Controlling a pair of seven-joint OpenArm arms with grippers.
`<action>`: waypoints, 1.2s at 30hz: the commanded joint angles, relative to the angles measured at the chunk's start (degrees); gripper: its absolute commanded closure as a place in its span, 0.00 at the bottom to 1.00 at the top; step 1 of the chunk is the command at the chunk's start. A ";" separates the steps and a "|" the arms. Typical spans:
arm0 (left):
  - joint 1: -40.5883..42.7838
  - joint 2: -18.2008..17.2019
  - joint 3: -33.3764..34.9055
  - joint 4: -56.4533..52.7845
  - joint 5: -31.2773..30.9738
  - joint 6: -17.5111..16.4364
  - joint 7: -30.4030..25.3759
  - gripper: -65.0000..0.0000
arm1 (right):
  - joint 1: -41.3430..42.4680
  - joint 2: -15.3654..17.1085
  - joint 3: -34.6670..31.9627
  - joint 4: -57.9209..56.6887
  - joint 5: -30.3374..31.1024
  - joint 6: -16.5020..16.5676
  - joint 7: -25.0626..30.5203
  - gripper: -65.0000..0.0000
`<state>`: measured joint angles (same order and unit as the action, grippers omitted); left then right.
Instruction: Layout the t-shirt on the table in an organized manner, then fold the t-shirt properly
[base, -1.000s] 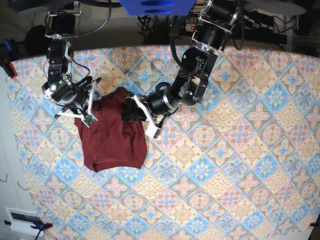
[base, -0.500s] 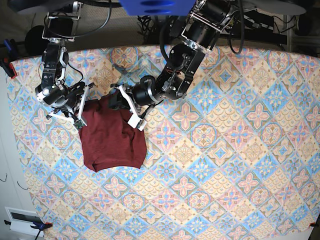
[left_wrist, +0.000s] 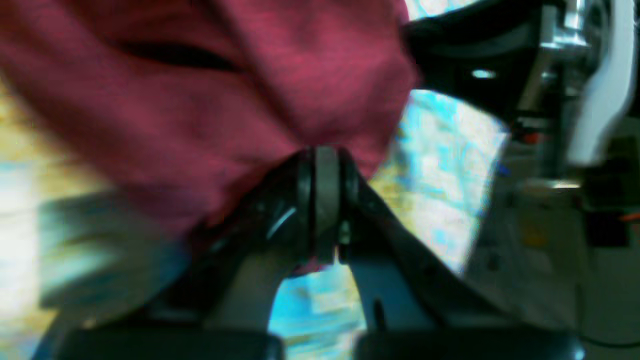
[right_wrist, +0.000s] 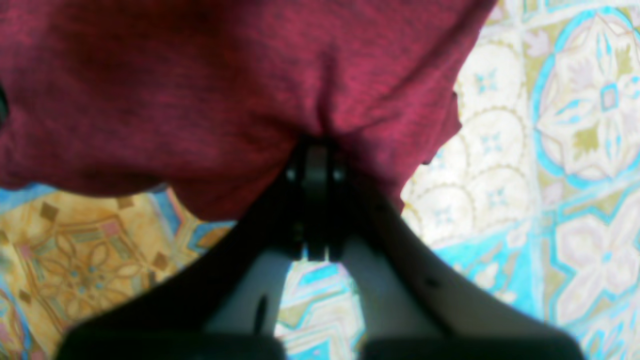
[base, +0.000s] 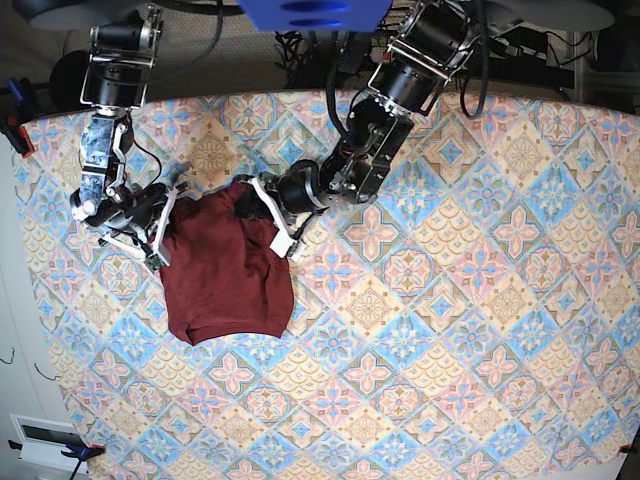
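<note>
Pinching the dark maroon t-shirt (base: 226, 270) at its upper edge, the left gripper (left_wrist: 320, 200) has its jaws pressed together on a bunched fold of the cloth, and the right gripper (right_wrist: 315, 200) is likewise clamped on the fabric at the opposite top corner. Between the two grips the garment spreads downward and lies mostly flat on the table (base: 460, 330), towards its left side in the base view, with the pastel tile-pattern cover showing all around it.
</note>
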<state>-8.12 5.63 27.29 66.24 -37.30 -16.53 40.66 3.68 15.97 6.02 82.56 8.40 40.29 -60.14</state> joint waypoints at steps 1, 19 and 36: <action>-1.86 -0.05 -0.08 0.71 -0.46 -0.48 -0.80 1.00 | 0.58 0.69 0.44 -0.06 -0.98 -0.29 -0.48 1.00; -0.72 -3.12 -0.52 6.95 5.34 -0.39 -0.88 1.00 | -8.74 3.86 5.10 14.80 -0.62 -0.29 -1.00 1.00; 12.65 -6.99 -4.12 31.48 -2.66 -0.39 -0.45 1.00 | -24.03 3.68 21.19 27.37 -0.54 -0.29 -7.51 1.00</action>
<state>4.73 -1.50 23.27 96.53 -39.33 -16.43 41.04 -20.36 18.41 26.41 108.90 8.19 40.21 -67.94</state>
